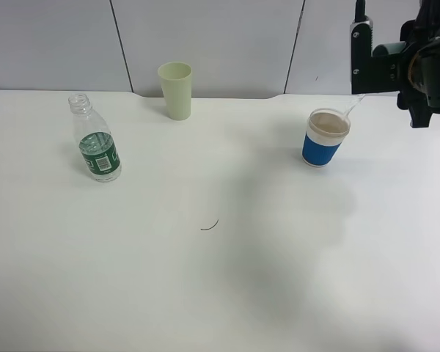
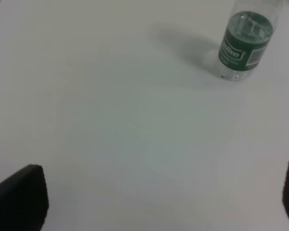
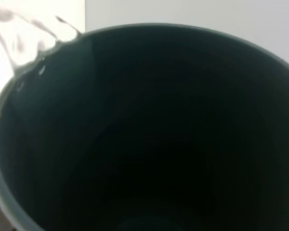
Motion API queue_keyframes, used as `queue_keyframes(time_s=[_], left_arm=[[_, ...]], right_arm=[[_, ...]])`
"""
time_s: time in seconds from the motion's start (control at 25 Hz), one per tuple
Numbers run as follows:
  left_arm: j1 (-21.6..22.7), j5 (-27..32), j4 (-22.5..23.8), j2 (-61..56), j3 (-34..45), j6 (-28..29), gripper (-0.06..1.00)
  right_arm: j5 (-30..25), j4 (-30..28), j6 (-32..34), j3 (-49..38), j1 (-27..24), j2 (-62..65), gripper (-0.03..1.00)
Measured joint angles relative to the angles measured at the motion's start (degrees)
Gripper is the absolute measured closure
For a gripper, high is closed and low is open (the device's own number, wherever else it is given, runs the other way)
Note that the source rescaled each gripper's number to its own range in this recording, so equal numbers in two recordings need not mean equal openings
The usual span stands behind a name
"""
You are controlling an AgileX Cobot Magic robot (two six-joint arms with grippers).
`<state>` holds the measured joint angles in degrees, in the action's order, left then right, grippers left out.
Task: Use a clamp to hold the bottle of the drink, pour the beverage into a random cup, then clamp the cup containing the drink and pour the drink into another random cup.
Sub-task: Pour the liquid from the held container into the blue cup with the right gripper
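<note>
Matte white surface [image 1: 205, 293], smooth, with soft grey shadow patches across its middle and one thin dark curved mark, hair-like [image 1: 210, 226], lying just left of centre. Upper left of the high view: the bottle of the drink [image 1: 94, 139], clear thin plastic, capless, ridged neck, rounded shoulders, glossy green label wrapped round its lower half; it stands upright, well apart from everything else. The left wrist view shows the same bottle at its upper right, label lettering blurred, and the left pincer [image 2: 149, 202] only as two dark blunt tips at the lower corners, spread wide apart over bare surface, holding nothing. Upper centre of the high view: a pale yellow-green cup [image 1: 176, 89], plain, tapered, matte, upright near the far edge. Right of centre: the white paper cup [image 1: 325, 137] with a wide blue sleeve band and cream rim, upright, mouth open. Upper right corner: the right pincer [image 1: 385, 62], bulky black body, clamped on the teal cup [image 1: 387, 50], which lies tipped towards the paper cup. A thin clear stream of the beverage [image 1: 354, 106] runs from it down to the paper cup's rim. Right wrist view: the teal cup's dark, smooth round interior fills the frame, liquid glinting off its lip.
</note>
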<state>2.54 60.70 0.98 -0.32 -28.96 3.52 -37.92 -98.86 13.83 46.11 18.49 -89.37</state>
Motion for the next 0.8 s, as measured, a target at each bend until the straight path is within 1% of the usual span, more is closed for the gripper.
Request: queue_keyframes(time_s=[0.2, 0.24, 0.28, 0.36, 0.4, 0.44, 0.52, 0.6, 0.72, 0.8], left_arm=[[0.0, 0.0, 0.0, 0.0, 0.0, 0.0, -0.05], [0.0, 0.0, 0.0, 0.0, 0.0, 0.0, -0.05], [0.0, 0.0, 0.0, 0.0, 0.0, 0.0, -0.05], [0.0, 0.0, 0.0, 0.0, 0.0, 0.0, -0.05], [0.0, 0.0, 0.0, 0.0, 0.0, 0.0, -0.05], [0.0, 0.0, 0.0, 0.0, 0.0, 0.0, -0.05], [0.0, 0.0, 0.0, 0.0, 0.0, 0.0, -0.05], [0.0, 0.0, 0.0, 0.0, 0.0, 0.0, -0.05], [0.0, 0.0, 0.0, 0.0, 0.0, 0.0, -0.05], [0.0, 0.0, 0.0, 0.0, 0.0, 0.0, -0.05]], right_arm=[[0.0, 0.0, -2.0, 0.0, 0.0, 0.0, 0.97], [-0.1, 0.0, -1.1, 0.0, 0.0, 0.0, 0.97], [-0.2, 0.0, 1.2, 0.0, 0.0, 0.0, 0.97], [-0.7, 0.0, 8.6, 0.0, 0.0, 0.0, 0.97], [-0.9, 0.0, 13.9, 0.0, 0.0, 0.0, 0.97], [-0.9, 0.0, 20.9, 0.0, 0.0, 0.0, 0.97], [-0.8, 0.0, 31.5, 0.0, 0.0, 0.0, 0.97], [-0.6, 0.0, 43.6, 0.0, 0.0, 0.0, 0.97], [0.7, 0.0, 57.5, 0.0, 0.0, 0.0, 0.97], [2.6, 0.0, 64.3, 0.0, 0.1, 0.2, 0.97]])
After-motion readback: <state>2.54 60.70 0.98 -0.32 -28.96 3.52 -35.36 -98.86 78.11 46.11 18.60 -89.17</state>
